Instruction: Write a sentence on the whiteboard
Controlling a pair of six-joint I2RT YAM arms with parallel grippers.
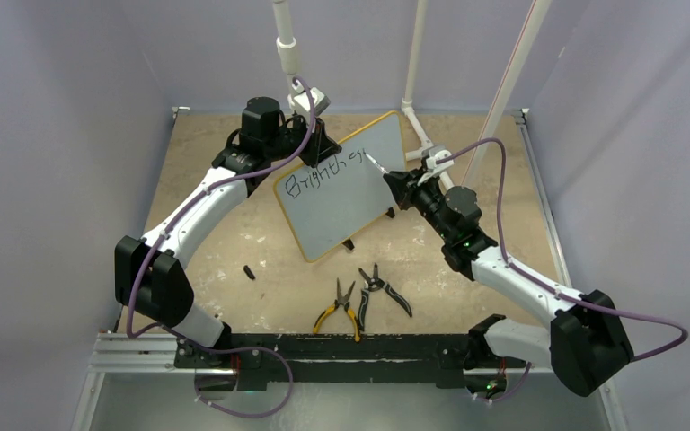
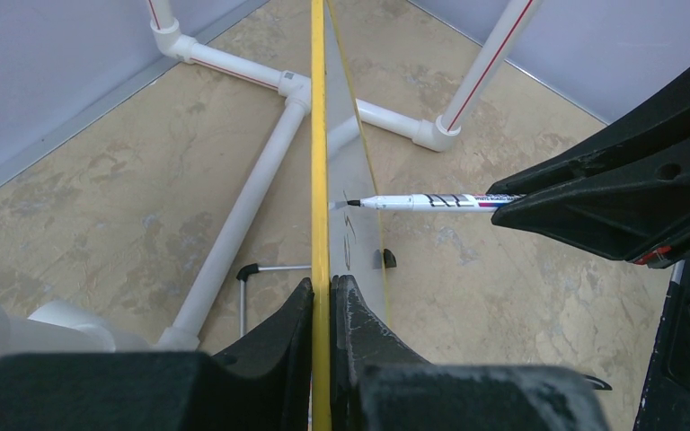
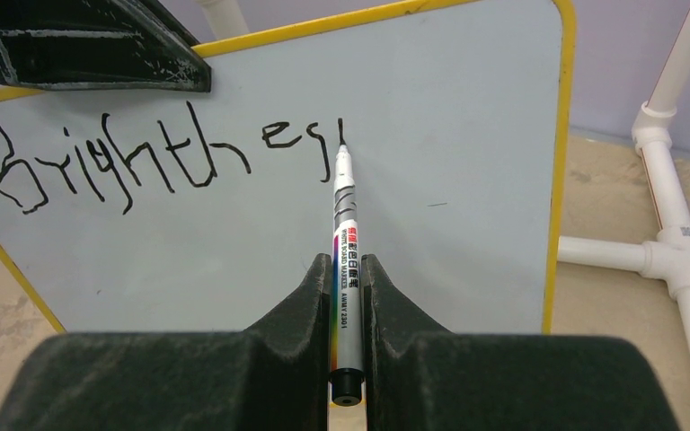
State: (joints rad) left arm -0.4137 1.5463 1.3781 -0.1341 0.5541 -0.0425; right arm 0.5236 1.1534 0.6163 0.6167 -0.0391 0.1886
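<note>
The work surface is showing as a tan, mottled table (image 1: 278, 296) with a metal edge, closed in by pale lavender walls (image 1: 54, 135); a white PVC pipe frame (image 1: 418, 72) with red stripes is standing at the far side. The whiteboard (image 1: 346, 193) is standing on its black feet at the far centre of the table, between the two arms, angled across it. The left gripper (image 2: 322, 287) is clamping the board's yellow top rim, jaws nearly closed on it. The right gripper (image 3: 346, 269) is pinching a marker (image 3: 346, 233), jaws closed on the barrel, the tip touching the board. The sentence (image 3: 144, 157) is reading "Brighth eg" plus one upright stroke at the tip. The barrel label is reading "WHITE BOARD MARKER"; the smaller print is unclear. Yellow-handled pliers (image 1: 340, 310), black-handled pliers (image 1: 384, 289) and a small black object (image 1: 249, 272) are lying near the arm bases.
</note>
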